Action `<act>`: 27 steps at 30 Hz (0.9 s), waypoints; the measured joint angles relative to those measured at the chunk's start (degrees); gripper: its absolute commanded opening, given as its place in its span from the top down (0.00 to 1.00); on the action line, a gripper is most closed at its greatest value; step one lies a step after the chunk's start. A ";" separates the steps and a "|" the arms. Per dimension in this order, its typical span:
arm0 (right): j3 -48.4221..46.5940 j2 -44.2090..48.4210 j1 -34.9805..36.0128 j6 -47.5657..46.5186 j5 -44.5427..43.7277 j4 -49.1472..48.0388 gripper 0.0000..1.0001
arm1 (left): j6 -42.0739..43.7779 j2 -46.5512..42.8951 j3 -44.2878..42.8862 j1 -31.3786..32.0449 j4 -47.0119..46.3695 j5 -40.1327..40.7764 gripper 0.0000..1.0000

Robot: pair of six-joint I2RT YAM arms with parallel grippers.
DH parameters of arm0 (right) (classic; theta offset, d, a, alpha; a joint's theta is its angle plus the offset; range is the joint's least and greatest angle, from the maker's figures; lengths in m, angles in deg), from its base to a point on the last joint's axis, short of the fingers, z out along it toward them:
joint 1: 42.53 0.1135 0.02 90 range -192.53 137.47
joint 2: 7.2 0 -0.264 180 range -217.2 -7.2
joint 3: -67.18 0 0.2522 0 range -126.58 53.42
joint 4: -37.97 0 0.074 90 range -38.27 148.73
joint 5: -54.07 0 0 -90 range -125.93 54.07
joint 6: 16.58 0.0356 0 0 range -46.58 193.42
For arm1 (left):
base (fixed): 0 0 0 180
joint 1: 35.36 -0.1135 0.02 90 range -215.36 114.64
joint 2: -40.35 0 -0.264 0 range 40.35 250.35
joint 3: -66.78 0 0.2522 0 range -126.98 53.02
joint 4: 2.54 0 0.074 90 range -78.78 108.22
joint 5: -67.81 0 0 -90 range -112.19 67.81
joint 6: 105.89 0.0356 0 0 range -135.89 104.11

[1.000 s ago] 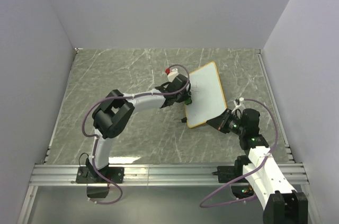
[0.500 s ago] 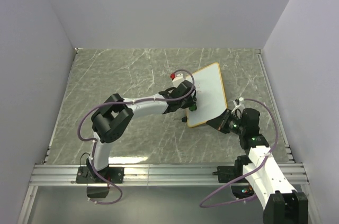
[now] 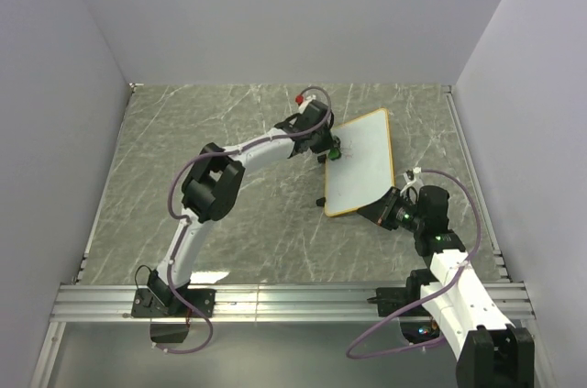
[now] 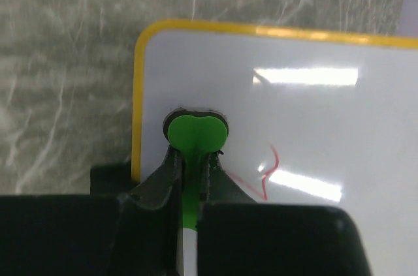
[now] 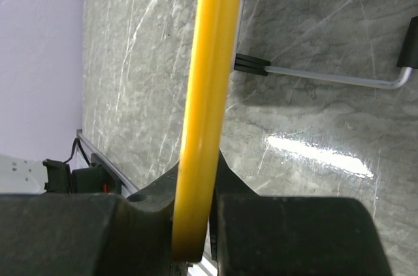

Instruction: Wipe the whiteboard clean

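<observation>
The whiteboard [image 3: 359, 163] sits toward the table's [image 3: 183, 149] right edge. The right gripper [image 3: 383, 210] is clamped on its near frame, and the left gripper [image 3: 328, 149] pinches a green eraser [image 4: 196, 134] pressed near the board's far-left corner, beside a red scribble [image 4: 266, 181].

I work over a table [image 3: 183, 131] topped in grey-green marble-patterned stone with pale veins, where overhead light glints in bright patches [image 3: 220, 275] towards the near side. Plain pale lilac-white walls close it in: a back wall [image 3: 293, 12], a left wall [image 3: 55, 131] and a right wall [image 3: 541, 85]. An aluminium rail [image 3: 293, 301] of slotted profiles runs along the near edge.
</observation>
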 measured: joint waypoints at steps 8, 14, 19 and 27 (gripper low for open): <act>-0.76 -1.03 0.11 -0.09 0.04 0.57 1.00 | 3.21 5.05 -9.92 -1.38 0.66 -6.95 1.00; -1.92 -2.36 0.26 -0.15 0.28 1.66 1.00 | 3.37 1.75 -4.81 1.38 -2.34 -8.26 1.00; -2.23 -3.21 0.28 -0.13 0.44 1.66 1.00 | 3.08 -1.14 -2.38 4.66 -2.80 -8.20 1.00; -2.62 -3.54 0.37 -0.02 0.42 1.88 1.00 | 3.37 -0.76 -5.33 4.87 0.94 -9.33 1.00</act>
